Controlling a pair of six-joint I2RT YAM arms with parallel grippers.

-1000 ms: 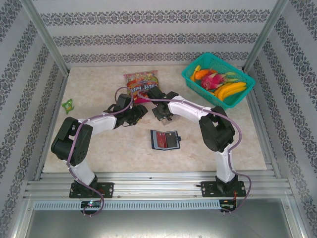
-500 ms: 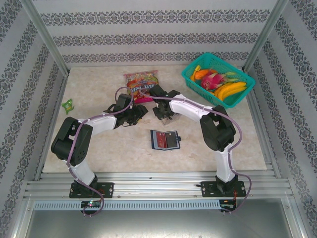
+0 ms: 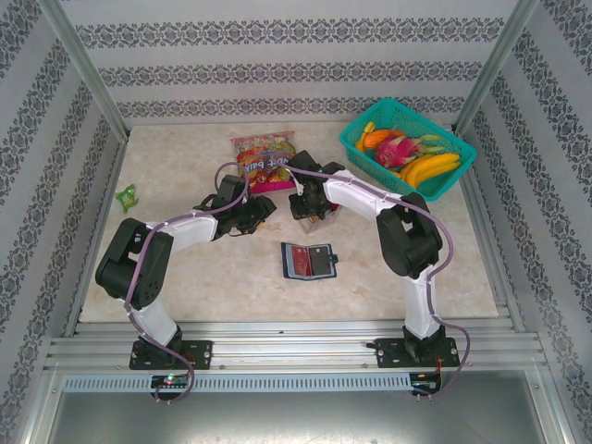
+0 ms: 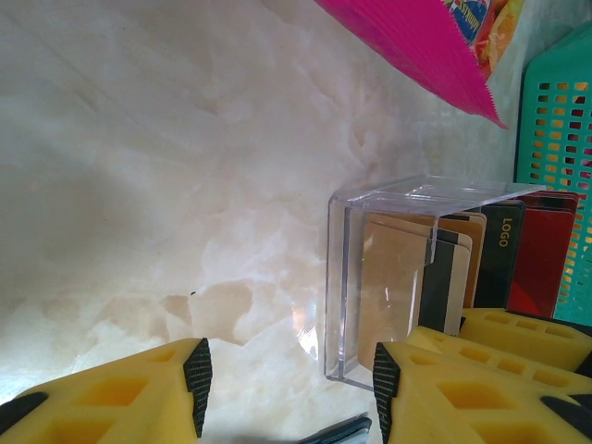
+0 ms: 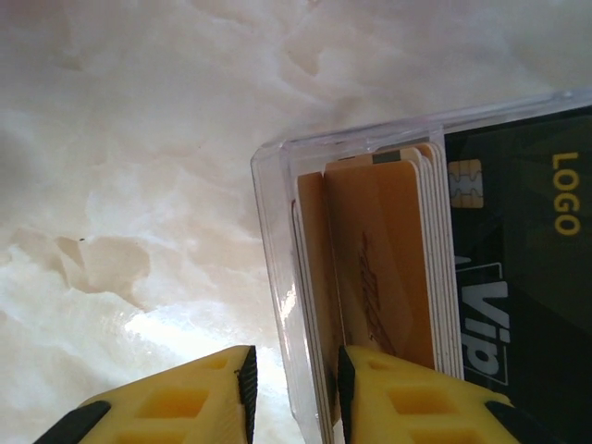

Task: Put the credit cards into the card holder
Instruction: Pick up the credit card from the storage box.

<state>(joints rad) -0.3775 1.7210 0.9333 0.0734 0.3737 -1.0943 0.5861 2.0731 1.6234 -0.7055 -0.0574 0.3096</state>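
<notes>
the cards (image 5: 379, 259) stand on edge in a clear box (image 4: 338, 277) mid-table, just beyond the open wallet (image 3: 308, 261). the right gripper (image 5: 294, 370) is narrowly open astride the box's wall, not clamped. the left gripper (image 4: 289, 384) is half open at the box's corner, holding nothing.

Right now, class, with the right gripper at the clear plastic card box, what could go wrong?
The right gripper straddles the clear plastic box wall and the first tan-gold card; closing might pinch both and drag the box. The cards stand packed together, so several could lift at once. The left gripper sits close by, so arms might bump.
</notes>
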